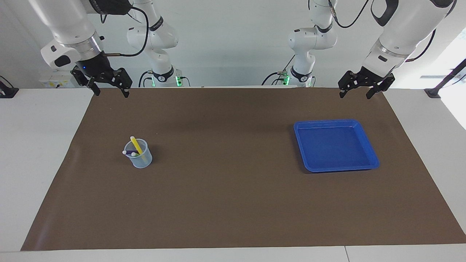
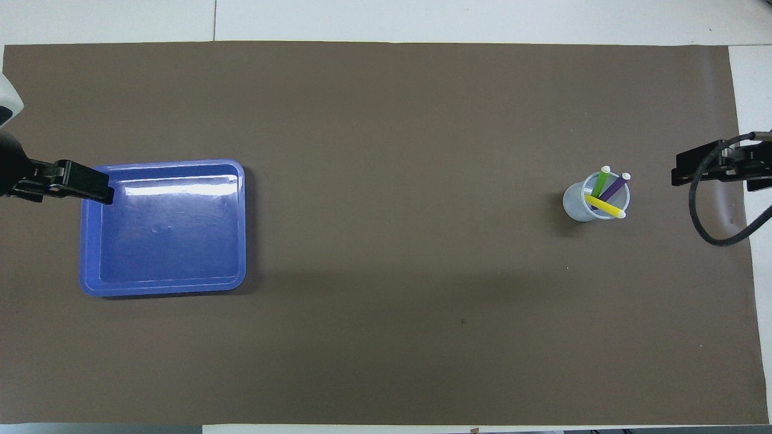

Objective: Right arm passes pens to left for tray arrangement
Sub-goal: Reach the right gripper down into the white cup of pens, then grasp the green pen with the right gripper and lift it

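Three pens stand in a small pale-blue cup [image 1: 140, 160] toward the right arm's end of the table: yellow [image 1: 136, 145], purple [image 1: 128, 152] and green [image 2: 600, 182]. The cup [image 2: 576, 208] also shows in the overhead view with the yellow [image 2: 605, 207] and purple [image 2: 615, 187] pens. The blue tray [image 1: 335, 145] lies toward the left arm's end and holds nothing; it also shows in the overhead view [image 2: 163, 229]. My right gripper [image 1: 111, 94] is open and empty, up over the mat's edge by the robots. My left gripper [image 1: 355, 96] is open and empty, up over the mat's corner near the tray.
A brown mat [image 1: 225, 182] covers most of the white table [image 1: 36, 163]. In the overhead view one finger [image 2: 84, 181] of the left gripper overlaps the tray's rim. A black cable [image 2: 699, 223] loops over the right gripper.
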Robot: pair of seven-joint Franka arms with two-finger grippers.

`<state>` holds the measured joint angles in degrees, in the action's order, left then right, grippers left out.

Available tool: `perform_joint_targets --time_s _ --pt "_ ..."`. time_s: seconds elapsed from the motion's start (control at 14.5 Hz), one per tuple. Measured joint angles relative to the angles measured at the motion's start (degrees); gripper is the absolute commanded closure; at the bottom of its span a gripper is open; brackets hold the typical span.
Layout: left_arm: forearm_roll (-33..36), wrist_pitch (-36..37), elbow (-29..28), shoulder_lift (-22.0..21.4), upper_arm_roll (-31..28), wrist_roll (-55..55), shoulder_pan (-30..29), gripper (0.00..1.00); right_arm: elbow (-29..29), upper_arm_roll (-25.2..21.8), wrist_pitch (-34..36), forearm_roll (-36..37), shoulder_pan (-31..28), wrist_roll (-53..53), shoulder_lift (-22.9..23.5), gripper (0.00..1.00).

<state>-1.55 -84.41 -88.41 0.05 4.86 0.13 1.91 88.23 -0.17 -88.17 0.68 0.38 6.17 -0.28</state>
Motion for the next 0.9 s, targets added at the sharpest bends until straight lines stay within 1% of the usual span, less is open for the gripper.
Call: perform_joint_targets --time_s 0.34,0.48,0.62,0.76,0.9 --pt "0.0 0.01 0.0 0.0 0.0 0.0 0.0 0.0 4.5 -0.19 -7.77 0.02 -0.01 0.0 0.0 0.0" --pt "0.0 0.01 0.0 0.0 0.0 0.0 0.0 0.0 5.93 -0.18 -10.92 0.05 -0.01 0.0 0.85 0.01" --pt "0.0 0.02 0.0 0.0 0.0 0.0 0.0 0.0 6.73 -0.16 -14.45 0.09 0.0 -0.03 3.02 0.03" --pt "0.0 0.03 0.0 0.0 0.0 0.0 0.0 0.0 7.01 -0.09 -18.3 0.12 0.01 -0.1 6.13 0.1" --pt "0.0 0.04 0.0 0.0 0.0 -0.01 0.0 0.0 7.23 0.07 -21.69 0.14 0.03 -0.2 9.36 0.1"
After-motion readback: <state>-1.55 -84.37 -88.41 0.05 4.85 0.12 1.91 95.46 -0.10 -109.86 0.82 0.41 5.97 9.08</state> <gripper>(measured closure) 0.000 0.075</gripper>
